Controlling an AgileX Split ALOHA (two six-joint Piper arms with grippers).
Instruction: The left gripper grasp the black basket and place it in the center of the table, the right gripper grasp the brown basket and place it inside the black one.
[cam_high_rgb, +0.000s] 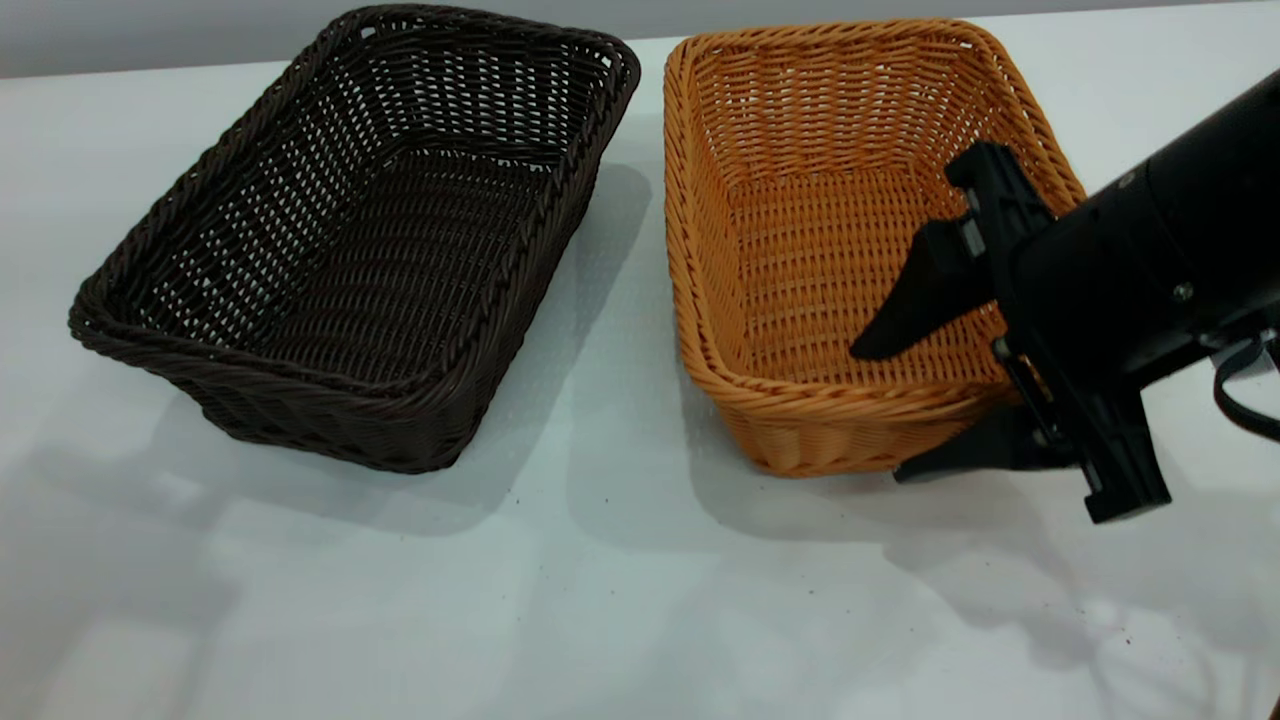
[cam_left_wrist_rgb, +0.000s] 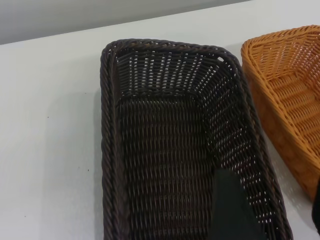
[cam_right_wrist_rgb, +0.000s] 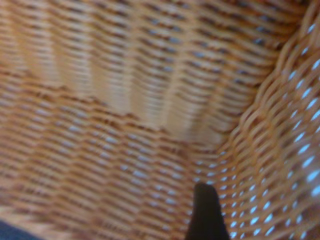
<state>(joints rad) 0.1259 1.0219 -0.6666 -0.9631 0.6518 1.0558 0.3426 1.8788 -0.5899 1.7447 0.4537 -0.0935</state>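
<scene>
Your right gripper (cam_high_rgb: 885, 412) stands spread wide at the near corner of the brown basket (cam_high_rgb: 800, 200). One finger (cam_high_rgb: 915, 300) reaches down inside the basket over its woven floor, and the other lies outside, low against the near wall by the table (cam_high_rgb: 620, 600), so the braided rim runs between them. The fingers are not pressed onto the rim. In the right wrist view you see one dark fingertip (cam_right_wrist_rgb: 206, 215) close to the inner weave, at the corner where two walls meet.

The black basket (cam_high_rgb: 350, 240) sits beyond that gripper, just beside the brown one with a narrow strip of table between them; the two do not touch.

In the left wrist view a dark finger (cam_left_wrist_rgb: 232, 210) shows over the black basket's inside, near its long wall. You cannot tell whether that left gripper is spread or pressed together.
</scene>
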